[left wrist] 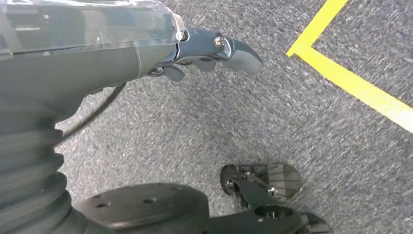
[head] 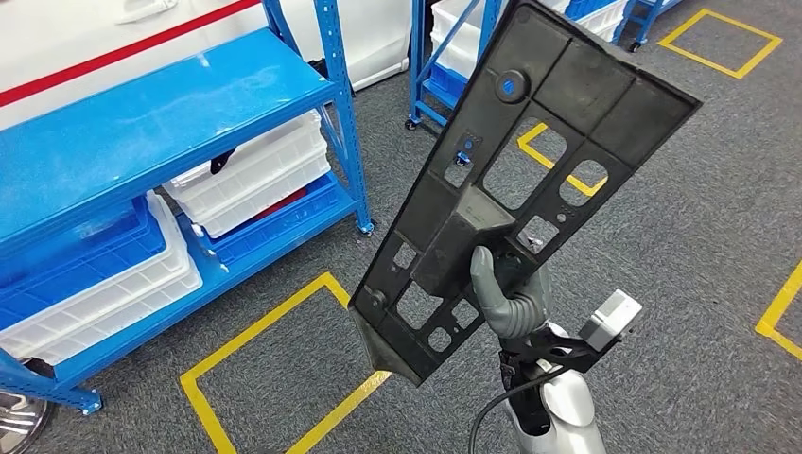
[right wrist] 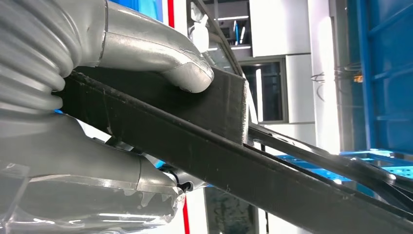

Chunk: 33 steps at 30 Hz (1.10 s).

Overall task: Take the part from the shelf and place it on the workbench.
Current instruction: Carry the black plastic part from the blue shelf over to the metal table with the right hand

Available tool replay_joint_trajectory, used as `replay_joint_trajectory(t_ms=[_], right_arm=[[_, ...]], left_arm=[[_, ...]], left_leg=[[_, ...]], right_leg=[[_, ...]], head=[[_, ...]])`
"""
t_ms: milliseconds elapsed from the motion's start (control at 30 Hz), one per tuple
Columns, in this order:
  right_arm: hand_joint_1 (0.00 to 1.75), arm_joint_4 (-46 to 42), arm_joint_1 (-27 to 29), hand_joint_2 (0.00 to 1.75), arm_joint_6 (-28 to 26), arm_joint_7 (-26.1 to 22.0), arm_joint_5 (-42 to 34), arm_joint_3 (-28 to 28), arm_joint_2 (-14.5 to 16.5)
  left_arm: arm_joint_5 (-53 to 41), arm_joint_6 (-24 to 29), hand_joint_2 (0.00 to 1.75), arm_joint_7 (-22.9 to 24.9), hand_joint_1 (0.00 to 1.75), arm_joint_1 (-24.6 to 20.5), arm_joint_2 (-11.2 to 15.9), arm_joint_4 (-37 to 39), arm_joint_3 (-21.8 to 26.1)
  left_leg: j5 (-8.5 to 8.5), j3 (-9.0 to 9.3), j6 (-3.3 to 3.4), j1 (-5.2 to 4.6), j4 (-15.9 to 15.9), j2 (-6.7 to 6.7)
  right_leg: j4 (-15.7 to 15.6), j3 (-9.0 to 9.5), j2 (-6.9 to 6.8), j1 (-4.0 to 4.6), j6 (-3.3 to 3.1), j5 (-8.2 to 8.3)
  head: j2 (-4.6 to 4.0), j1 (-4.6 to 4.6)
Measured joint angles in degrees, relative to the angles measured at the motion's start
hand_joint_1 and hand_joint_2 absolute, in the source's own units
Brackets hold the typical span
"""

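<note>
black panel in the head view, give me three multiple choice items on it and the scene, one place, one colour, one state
1. Where is the black panel?
A. on the blue shelf
B. held up over the grey floor
C. lying on the floor

2. What colour are the bins on the blue shelf?
A. white and blue
B. red
C. green

3. What is the right hand doing?
A. hanging with nothing in it
B. gripping the panel near its lower end
C. pressing on a bin

Answers:
1 B, the panel stands raised above the floor, clear of the shelf.
2 A, the stacked bins are white and blue.
3 B, its thumb lies on the panel's face, low down.
</note>
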Motion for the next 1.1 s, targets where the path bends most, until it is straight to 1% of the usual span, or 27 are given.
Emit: replay_joint_trajectory(t_ms=[67,133,167,200,233,267,300,333,400,433,500,533,600,633,667,700,733,767,800,833,867,900,933,967,1000,1033,1100], right_arm=[[1.75,0.4,0.0,1.75,-0.1,0.1,-0.7,0.4,0.0],[1.75,1.0,-0.1,1.75,-0.4,0.0,-1.3,0.8,0.0],[1.75,1.3,0.0,1.75,-0.6,-0.1,-1.5,1.0,0.0],[1.75,1.5,0.2,1.75,-0.7,-0.1,-1.6,1.2,0.0],[1.75,1.8,0.3,1.75,-0.8,-0.2,-1.8,1.3,0.0],[1.75,1.9,0.5,1.75,-0.9,-0.2,-1.9,1.3,0.0],[1.75,2.0,0.5,1.75,-0.9,-0.2,-2.0,1.4,0.0],[1.75,2.1,0.6,1.75,-0.8,-0.2,-2.0,1.5,0.0],[1.75,2.0,0.7,1.75,-0.6,-0.3,-2.2,1.8,0.0],[1.75,2.0,0.7,1.75,-0.4,-0.4,-2.3,2.0,0.0],[1.75,1.6,0.8,1.75,0.2,-0.5,-2.4,2.5,0.0],[1.75,1.4,0.8,1.75,0.5,-0.6,-2.3,2.8,0.1],[1.75,1.0,0.6,1.75,1.7,-0.8,-2.3,3.5,0.2],[1.75,0.9,0.3,1.75,2.5,-1.0,-2.4,4.0,0.3],[1.75,0.9,0.0,1.75,3.5,-1.3,-2.5,4.6,0.4],[1.75,1.2,-0.4,1.75,4.6,-1.7,-2.7,5.3,0.5],[1.75,1.5,-0.7,1.75,5.7,-2.1,-3.0,6.0,0.6],[1.75,1.9,-1.2,1.75,6.7,-2.5,-3.2,6.7,0.6],[1.75,2.5,-1.7,1.75,7.5,-3.0,-3.4,7.4,0.6],[1.75,3.2,-2.4,1.75,8.1,-3.3,-3.7,8.0,0.8],[1.75,3.9,-3.1,1.75,8.7,-3.7,-3.8,8.5,0.9],[1.75,4.6,-3.8,1.75,9.1,-4.0,-4.0,8.9,1.1],[1.75,5.2,-4.4,1.75,9.4,-4.3,-4.1,9.3,1.3],[1.75,5.8,-4.9,1.75,9.7,-4.5,-4.3,9.6,1.4],[1.75,6.3,-5.4,1.75,10.0,-4.7,-4.5,9.8,1.5],[1.75,6.7,-5.8,1.75,10.1,-4.8,-4.6,9.9,1.5],[1.75,7.2,-6.5,1.75,10.2,-5.1,-5.0,9.9,1.5]], left_arm=[[0.1,-1.3,1.75,-0.5,0.0,-0.1,0.0,0.0,-0.1],[0.5,-3.4,1.75,-0.7,0.0,-0.2,-0.1,0.0,-0.1],[0.7,-4.4,1.75,-0.7,0.0,-0.2,-0.1,0.0,-0.1],[0.9,-5.1,1.75,-0.7,0.0,-0.1,-0.1,0.0,-0.1],[1.0,-5.7,1.75,-0.8,0.0,-0.1,-0.1,0.0,-0.1],[1.1,-6.0,1.75,-0.8,0.0,-0.1,-0.1,0.0,-0.1],[1.0,-6.2,1.75,-0.7,0.0,-0.1,-0.1,0.0,-0.1],[0.8,-6.3,1.75,-0.7,0.0,-0.1,-0.1,0.0,-0.1],[0.6,-6.3,1.75,-0.5,0.0,-0.2,0.0,0.0,-0.1],[0.6,-6.3,1.75,-0.5,0.0,-0.2,0.1,0.0,-0.1],[0.8,-6.3,1.75,-0.5,0.0,-0.2,0.2,0.0,-0.1],[1.1,-6.4,1.75,-0.6,0.0,-0.2,0.2,0.0,0.0],[1.9,-6.6,1.75,-1.0,0.0,0.0,0.4,0.0,0.1],[2.6,-6.6,1.75,-1.3,0.0,0.2,0.5,0.0,0.4],[3.3,-6.5,1.75,-1.4,0.0,0.4,0.7,0.0,0.7],[4.1,-6.4,1.75,-1.6,0.0,0.7,0.8,0.0,1.1],[4.9,-6.3,1.75,-1.7,0.0,0.9,0.9,0.0,1.6],[5.6,-6.1,1.75,-1.7,0.0,1.0,1.0,0.0,2.1],[6.2,-5.8,1.75,-1.7,0.0,1.1,1.1,0.0,2.6],[6.6,-5.6,1.75,-1.7,0.0,1.1,1.2,0.0,3.1],[7.0,-5.3,1.75,-1.7,0.0,1.2,1.3,0.0,3.5],[7.3,-5.0,1.75,-1.8,0.0,1.2,1.5,0.0,3.9],[7.5,-4.7,1.75,-1.8,0.0,1.2,1.6,0.0,4.3],[7.8,-4.2,1.75,-1.8,0.0,1.2,1.7,0.0,4.7],[7.9,-3.8,1.75,-1.9,0.0,1.2,1.7,0.0,5.0],[7.9,-3.5,1.75,-1.9,0.0,1.2,1.7,0.0,5.2],[7.4,-3.2,1.75,-1.9,0.0,1.1,1.8,0.0,5.4]], left_leg=[[0.89,0.47,0.25,0.24,-1.3,1.43],[1.39,0.57,0.42,0.27,-2.0,2.99],[1.43,0.45,0.46,0.24,-1.9,3.81],[1.43,0.32,0.45,0.24,-1.8,4.66],[1.39,0.2,0.39,0.26,-1.8,5.51],[1.31,0.11,0.27,0.32,-1.6,6.29],[1.16,0.05,0.05,0.41,-1.4,6.98],[0.9,0.01,-0.29,0.46,-1.0,7.59],[0.25,-0.13,-1.15,0.29,-0.2,8.61],[-0.01,-0.17,-1.52,0.16,0.1,9.05],[-0.22,-0.07,-2.09,0.18,0.2,9.83],[-0.64,-0.13,-2.41,0.35,0.6,9.45],[-3.14,-1.44,-2.9,0.65,3.9,7.25],[-5.14,-2.92,-3.02,0.74,7.3,5.84],[-7.06,-4.72,-3.03,0.76,11.3,5.03],[-8.38,-6.44,-3.0,0.76,14.9,4.67],[-8.68,-7.48,-2.89,0.75,17.0,4.52],[-7.83,-7.53,-2.69,0.74,16.9,4.41],[-6.02,-6.52,-2.41,0.73,14.5,4.12],[-3.75,-4.74,-2.07,0.72,10.5,3.32],[-2.03,-2.94,-1.73,0.71,6.5,1.87],[-0.91,-1.6,-1.54,0.68,3.3,0.61],[-0.47,-0.9,-1.42,0.61,1.5,-0.32],[-0.51,-0.71,-1.34,0.5,0.9,-0.64],[-0.25,-0.67,-1.24,0.42,0.7,-0.13],[0.12,-0.58,-0.99,0.47,0.3,0.51],[0.91,-0.53,-0.38,0.62,-0.5,1.91]], right_leg=[[1.2,-0.73,-1.83,0.18,0.43,-0.95],[6.5,-3.15,-4.91,0.24,0.8,-4.34],[10.1,-4.8,-5.67,0.12,1.08,-6.19],[13.0,-6.05,-6.04,-0.06,1.38,-7.31],[14.4,-6.53,-6.3,-0.24,1.67,-7.46],[13.6,-5.86,-6.56,-0.42,1.91,-6.58],[10.7,-4.09,-7.0,-0.58,2.1,-4.98],[6.8,-1.87,-8.04,-0.62,2.2,-3.66],[1.2,1.22,-9.47,-0.41,1.53,-2.25],[0.3,1.61,-9.69,-0.22,1.01,-2.33],[0.5,1.37,-8.59,0.0,0.02,-2.24],[0.4,1.28,-8.11,0.0,-0.32,-2.13],[0.2,1.13,-7.21,-0.08,-0.95,-1.84],[0.2,1.01,-6.74,-0.06,-1.18,-1.72],[0.2,0.87,-6.2,0.03,-1.37,-1.62],[0.3,0.74,-5.57,0.16,-1.53,-1.52],[0.3,0.64,-4.9,0.3,-1.63,-1.44],[0.3,0.6,-4.19,0.41,-1.67,-1.36],[0.3,0.6,-3.46,0.49,-1.67,-1.29],[0.4,0.62,-2.78,0.53,-1.62,-1.22],[0.4,0.58,-2.17,0.59,-1.49,-1.11],[0.4,0.46,-1.6,0.55,-1.27,-0.96],[0.4,0.28,-1.11,0.45,-0.99,-0.78],[0.4,0.08,-0.59,0.33,-0.6,-0.54],[0.2,-0.1,-0.02,0.19,-0.18,-0.26],[0.2,-0.25,-0.11,0.13,0.11,-0.19],[2.2,-1.36,-2.38,0.32,0.5,-1.82]], head=[[0.0,0.05],[0.0,0.07],[0.0,0.07],[0.0,0.08],[0.0,0.08],[0.0,0.08],[0.0,0.08],[0.0,0.09],[0.0,0.03],[0.0,-0.01],[0.01,-0.08],[0.01,-0.08],[0.01,-0.09],[0.0,-0.1],[0.0,-0.1],[0.01,-0.1],[0.01,-0.11],[0.0,-0.1],[0.0,-0.11],[0.0,-0.1],[0.0,-0.09],[0.01,-0.1],[0.01,-0.09],[0.01,-0.09],[0.01,-0.09],[0.0,-0.07],[0.0,0.04]])
